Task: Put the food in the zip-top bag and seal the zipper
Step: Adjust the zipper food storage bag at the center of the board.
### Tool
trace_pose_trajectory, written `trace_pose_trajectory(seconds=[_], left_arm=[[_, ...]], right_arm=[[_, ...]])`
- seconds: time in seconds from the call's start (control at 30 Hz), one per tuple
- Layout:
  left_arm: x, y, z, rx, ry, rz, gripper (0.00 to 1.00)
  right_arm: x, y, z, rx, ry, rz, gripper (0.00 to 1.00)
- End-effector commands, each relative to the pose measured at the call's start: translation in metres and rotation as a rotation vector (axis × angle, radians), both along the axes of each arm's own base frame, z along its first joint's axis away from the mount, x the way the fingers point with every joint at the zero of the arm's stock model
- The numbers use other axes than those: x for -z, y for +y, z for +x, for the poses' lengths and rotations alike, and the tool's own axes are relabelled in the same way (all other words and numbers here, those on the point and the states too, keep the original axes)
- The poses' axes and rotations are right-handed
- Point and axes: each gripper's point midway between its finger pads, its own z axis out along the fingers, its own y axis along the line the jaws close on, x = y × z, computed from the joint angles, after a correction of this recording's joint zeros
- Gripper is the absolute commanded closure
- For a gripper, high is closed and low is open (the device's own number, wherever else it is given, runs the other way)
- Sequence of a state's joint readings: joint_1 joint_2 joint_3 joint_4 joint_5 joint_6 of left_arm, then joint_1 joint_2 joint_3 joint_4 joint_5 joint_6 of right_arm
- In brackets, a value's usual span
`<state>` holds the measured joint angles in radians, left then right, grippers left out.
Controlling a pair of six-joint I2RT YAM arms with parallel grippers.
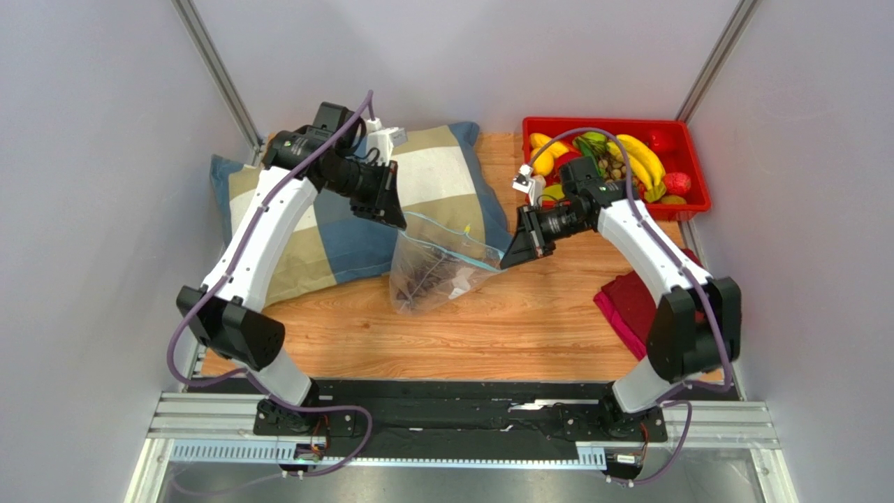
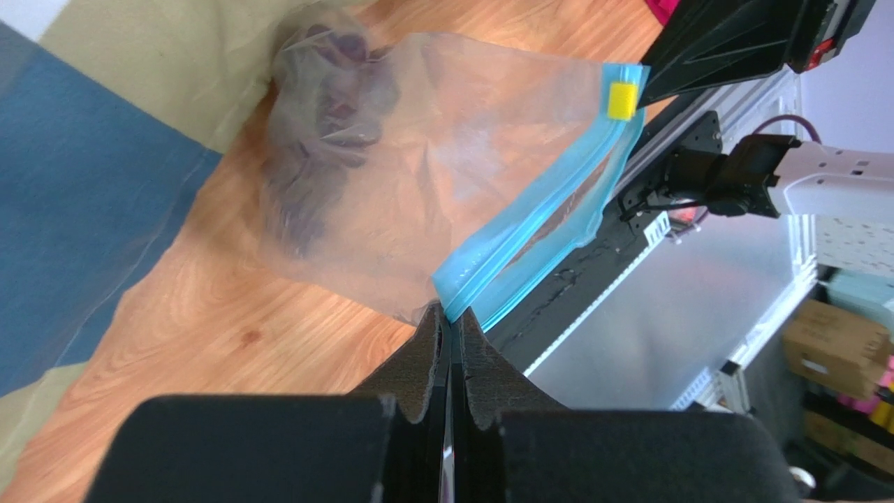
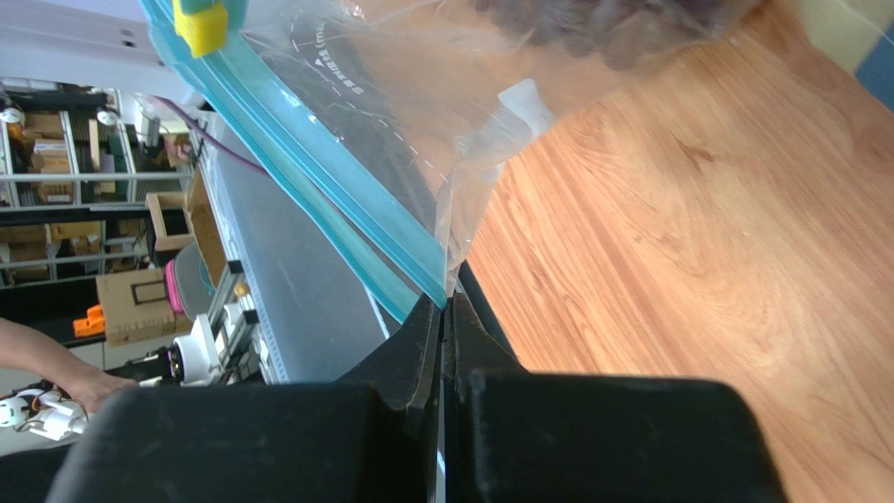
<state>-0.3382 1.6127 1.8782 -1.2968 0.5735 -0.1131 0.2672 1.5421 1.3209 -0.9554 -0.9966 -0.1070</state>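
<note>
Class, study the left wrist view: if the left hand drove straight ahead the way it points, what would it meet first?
The zip-top bag. The left hand is shut on the end of its blue zipper, so going on would probably push straight into the clear plastic.

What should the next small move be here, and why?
Probably ease the left gripper and right gripper slightly apart to tauten the zipper. Both are shut on opposite ends of the strip. The zip-top bag hangs between them with the grape bunch inside. The strip looks slack and gapped, with the yellow slider far from the left gripper.
</note>
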Motion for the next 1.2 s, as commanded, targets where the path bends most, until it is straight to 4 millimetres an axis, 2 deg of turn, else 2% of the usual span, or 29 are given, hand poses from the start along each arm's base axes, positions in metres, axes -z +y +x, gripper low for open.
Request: trace_pose_trajectory(seconds=[0.0, 0.07, 0.1, 0.13, 0.2, 0.27, 0.37, 0.4, 0.43, 0.47, 0.5, 0.53, 0.57, 0.63, 0.67, 0.7, 0.73, 0.77, 0.8, 0.9, 0.97, 1.17], left_arm=[[0.011, -0.033, 0.016, 0.004, 0.046, -0.086, 1.00], [0.006, -0.049, 0.013, 0.027, 0.057, -0.116, 1.00], [0.006, -0.054, 0.017, 0.030, 0.054, -0.125, 1.00], [0.005, -0.058, 0.019, 0.035, 0.057, -0.138, 1.00], [0.002, -0.067, 0.026, 0.022, 0.074, -0.166, 1.00], [0.005, -0.071, 0.031, 0.013, 0.101, -0.177, 1.00], [0.005, -0.077, 0.033, 0.010, 0.117, -0.199, 1.00], [0.004, -0.079, 0.033, 0.015, 0.118, -0.206, 1.00], [0.005, -0.081, 0.034, 0.018, 0.123, -0.211, 1.00], [0.005, -0.083, 0.035, 0.019, 0.129, -0.215, 1.00], [0.004, -0.085, 0.036, 0.020, 0.126, -0.217, 1.00], [0.005, -0.087, 0.036, 0.026, 0.128, -0.216, 1.00], [0.005, -0.088, 0.037, 0.026, 0.128, -0.216, 1.00], [0.005, -0.089, 0.038, 0.027, 0.125, -0.220, 1.00], [0.006, -0.090, 0.038, 0.026, 0.134, -0.220, 1.00], [0.006, -0.091, 0.038, 0.027, 0.128, -0.222, 1.00], [0.006, -0.091, 0.039, 0.025, 0.127, -0.222, 1.00], [0.006, -0.091, 0.039, 0.025, 0.124, -0.221, 1.00], [0.005, -0.091, 0.039, 0.026, 0.121, -0.223, 1.00], [0.006, -0.091, 0.039, 0.025, 0.122, -0.223, 1.00], [0.008, -0.092, 0.040, 0.025, 0.127, -0.224, 1.00], [0.011, -0.094, 0.041, 0.028, 0.142, -0.228, 1.00]], right_arm=[[-0.004, -0.007, 0.022, -0.036, -0.083, -0.069, 0.99], [-0.014, -0.011, 0.025, -0.029, -0.122, -0.067, 0.93], [-0.018, -0.013, 0.027, -0.020, -0.136, -0.063, 0.86], [-0.023, -0.019, 0.031, 0.001, -0.150, -0.058, 0.61], [-0.035, -0.031, 0.038, 0.044, -0.176, -0.039, 0.42], [-0.046, -0.040, 0.047, 0.077, -0.205, -0.023, 0.38], [-0.059, -0.065, 0.082, 0.176, -0.264, -0.033, 0.34], [-0.058, -0.080, 0.101, 0.236, -0.301, -0.078, 0.34], [-0.049, -0.088, 0.117, 0.267, -0.299, -0.112, 0.35], [-0.056, -0.094, 0.135, 0.302, -0.345, -0.144, 0.36], [-0.050, -0.120, 0.162, 0.396, -0.396, -0.239, 0.36], [-0.036, -0.130, 0.182, 0.432, -0.394, -0.292, 0.36], [-0.042, -0.139, 0.200, 0.467, -0.442, -0.330, 0.37], [-0.032, -0.158, 0.230, 0.528, -0.484, -0.422, 0.37], [-0.011, -0.163, 0.245, 0.524, -0.464, -0.457, 0.37], [-0.016, -0.171, 0.258, 0.547, -0.496, -0.491, 0.36], [-0.010, -0.176, 0.265, 0.555, -0.494, -0.517, 0.35], [0.007, -0.180, 0.273, 0.543, -0.475, -0.549, 0.34], [0.009, -0.188, 0.278, 0.522, -0.505, -0.597, 0.31], [0.030, -0.205, 0.288, 0.502, -0.518, -0.693, 0.24], [0.037, -0.210, 0.291, 0.486, -0.523, -0.725, 0.22], [0.080, -0.227, 0.296, 0.387, -0.515, -0.840, 0.21]])
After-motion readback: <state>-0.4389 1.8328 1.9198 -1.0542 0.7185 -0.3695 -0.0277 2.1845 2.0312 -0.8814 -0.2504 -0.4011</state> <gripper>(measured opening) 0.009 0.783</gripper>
